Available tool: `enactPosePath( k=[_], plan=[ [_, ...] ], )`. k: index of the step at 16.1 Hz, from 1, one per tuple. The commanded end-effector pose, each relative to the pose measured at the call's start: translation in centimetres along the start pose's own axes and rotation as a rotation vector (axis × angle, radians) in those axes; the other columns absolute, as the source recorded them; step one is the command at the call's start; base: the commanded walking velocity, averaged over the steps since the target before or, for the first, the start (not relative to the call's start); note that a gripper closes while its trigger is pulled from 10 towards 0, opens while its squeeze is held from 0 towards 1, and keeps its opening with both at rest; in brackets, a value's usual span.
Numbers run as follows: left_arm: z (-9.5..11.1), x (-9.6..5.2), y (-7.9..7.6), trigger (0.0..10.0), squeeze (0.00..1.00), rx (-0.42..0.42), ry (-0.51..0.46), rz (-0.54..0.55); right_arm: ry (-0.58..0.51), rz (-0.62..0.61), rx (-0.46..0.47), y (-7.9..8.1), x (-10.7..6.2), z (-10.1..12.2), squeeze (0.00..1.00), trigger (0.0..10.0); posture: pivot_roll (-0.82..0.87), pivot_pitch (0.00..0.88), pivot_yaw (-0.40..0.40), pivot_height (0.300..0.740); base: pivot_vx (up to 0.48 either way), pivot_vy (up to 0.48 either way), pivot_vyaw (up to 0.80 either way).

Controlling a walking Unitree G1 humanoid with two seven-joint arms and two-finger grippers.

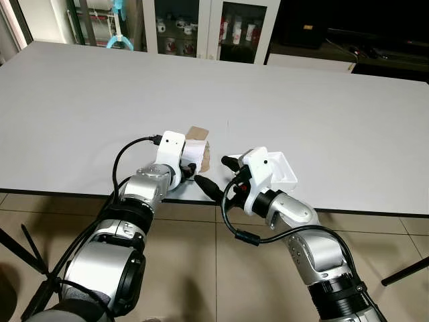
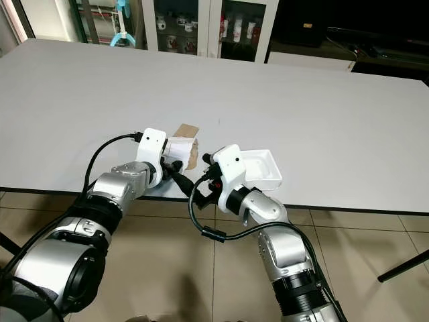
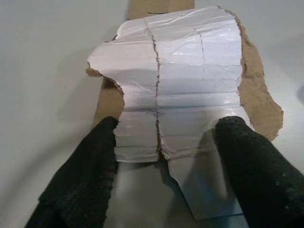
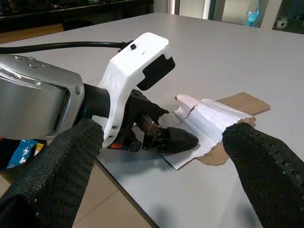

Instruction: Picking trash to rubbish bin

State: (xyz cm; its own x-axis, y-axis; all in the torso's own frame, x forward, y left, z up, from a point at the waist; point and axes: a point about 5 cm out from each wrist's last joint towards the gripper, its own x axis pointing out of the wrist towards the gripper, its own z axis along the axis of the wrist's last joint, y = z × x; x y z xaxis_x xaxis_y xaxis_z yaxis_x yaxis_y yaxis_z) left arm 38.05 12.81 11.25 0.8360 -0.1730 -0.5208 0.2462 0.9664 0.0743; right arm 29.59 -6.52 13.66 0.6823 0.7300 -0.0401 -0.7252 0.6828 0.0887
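A torn piece of brown cardboard with creased white paper stuck on it [image 1: 196, 151] lies flat on the grey table [image 1: 301, 100], close to its front edge. My left gripper [image 3: 164, 166] is open at the scrap's near end. Its two black fingers [image 3: 80, 180] stand on either side of the white paper [image 3: 185, 85], low on the table top. My right gripper [image 1: 219, 176] is open too, just off the table's front edge. It points at the left gripper [image 4: 166, 137] and the scrap [image 4: 209, 118], and holds nothing.
A white square tray [image 1: 285, 168] sits on the table beside my right wrist. Glass-door cabinets [image 1: 201, 27] stand beyond the far edge. Tiled floor lies below, with black stand legs at left [image 1: 27, 248] and right [image 1: 402, 272]. Something dark holding a blue wrapper [image 4: 19, 152] lies under the table edge.
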Motion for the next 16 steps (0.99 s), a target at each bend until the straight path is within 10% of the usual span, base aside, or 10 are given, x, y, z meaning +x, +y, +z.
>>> enactPosePath(
  k=[1, 8, 16],
  plan=[
    [-0.7, 0.2, -0.5, 0.0, 0.00, 0.005, 0.040, -0.009, 0.000, -0.018, 0.005, -0.3, -0.3, 0.2, 0.00, 10.0, -0.03, 0.043, -0.067, 0.740, 0.000, 0.000, 0.00],
    [-0.6, 0.2, -0.3, 0.0, 0.00, -0.004, 0.024, -0.005, -0.002, -0.017, 0.014, -0.3, -0.2, 0.1, 0.00, 10.0, -0.03, 0.045, -0.067, 0.740, 0.000, 0.000, 0.00],
    [2.1, -0.2, 0.1, 0.0, 0.00, -0.090, -0.215, 0.019, -0.005, -0.021, 0.019, -0.3, -0.1, 0.1, 0.00, 10.0, -0.03, 0.045, -0.066, 0.740, 0.000, 0.000, 0.00]
  ],
)
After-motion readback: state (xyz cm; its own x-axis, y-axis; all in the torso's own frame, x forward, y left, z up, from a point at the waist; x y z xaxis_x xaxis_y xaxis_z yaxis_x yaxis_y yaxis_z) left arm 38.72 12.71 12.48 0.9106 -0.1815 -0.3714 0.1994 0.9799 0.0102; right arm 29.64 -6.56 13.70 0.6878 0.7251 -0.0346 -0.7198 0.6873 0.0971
